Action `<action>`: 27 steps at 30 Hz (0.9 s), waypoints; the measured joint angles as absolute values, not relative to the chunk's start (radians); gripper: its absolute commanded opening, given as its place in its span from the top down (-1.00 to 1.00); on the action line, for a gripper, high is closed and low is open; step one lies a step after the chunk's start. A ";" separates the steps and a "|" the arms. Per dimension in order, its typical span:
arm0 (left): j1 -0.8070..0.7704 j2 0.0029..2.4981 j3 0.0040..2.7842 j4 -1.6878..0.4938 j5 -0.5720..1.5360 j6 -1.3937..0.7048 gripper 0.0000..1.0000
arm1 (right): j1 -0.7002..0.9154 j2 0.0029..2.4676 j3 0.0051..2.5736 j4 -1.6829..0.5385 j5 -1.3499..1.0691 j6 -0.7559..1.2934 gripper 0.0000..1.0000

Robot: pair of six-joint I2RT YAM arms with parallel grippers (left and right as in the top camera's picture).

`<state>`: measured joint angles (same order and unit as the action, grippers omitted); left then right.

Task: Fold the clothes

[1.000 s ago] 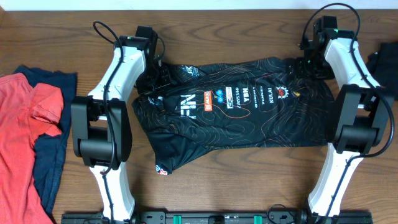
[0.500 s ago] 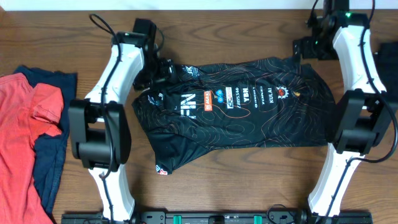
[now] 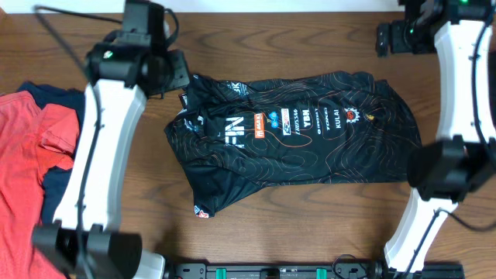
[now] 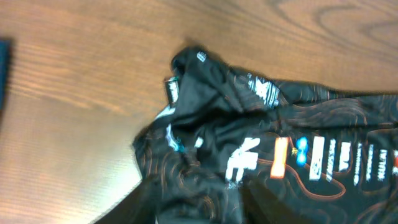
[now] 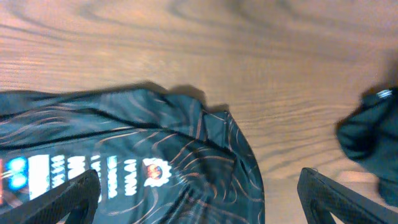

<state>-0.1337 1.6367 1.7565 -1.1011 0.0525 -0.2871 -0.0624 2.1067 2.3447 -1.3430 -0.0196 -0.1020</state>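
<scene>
The black jersey (image 3: pixel 294 143) was spread on the table (image 3: pixel 310 225). The right gripper (image 5: pixel 199 183) was held wide open — nothing gripped; the left gripper (image 3: pixel 177 76) was partly open, also empty.

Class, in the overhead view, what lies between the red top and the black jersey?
The edge of the navy top, then bare table, with the left arm passing above that stretch. The overhead view shows it.
</scene>
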 measured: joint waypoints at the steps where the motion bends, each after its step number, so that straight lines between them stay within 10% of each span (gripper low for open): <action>1: -0.134 1.617 1.758 -1.129 0.051 -0.288 0.04 | -0.051 2.069 2.349 -1.357 -0.020 -0.102 -0.99; 27: -0.369 1.177 1.199 -1.119 -0.110 -0.390 0.03 | 0.274 1.693 2.055 -1.605 0.110 0.168 -0.98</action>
<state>-0.3691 1.1770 1.1992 -1.1187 -0.1104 -0.3901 0.2741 1.6928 2.0552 -1.6047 0.1104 0.1684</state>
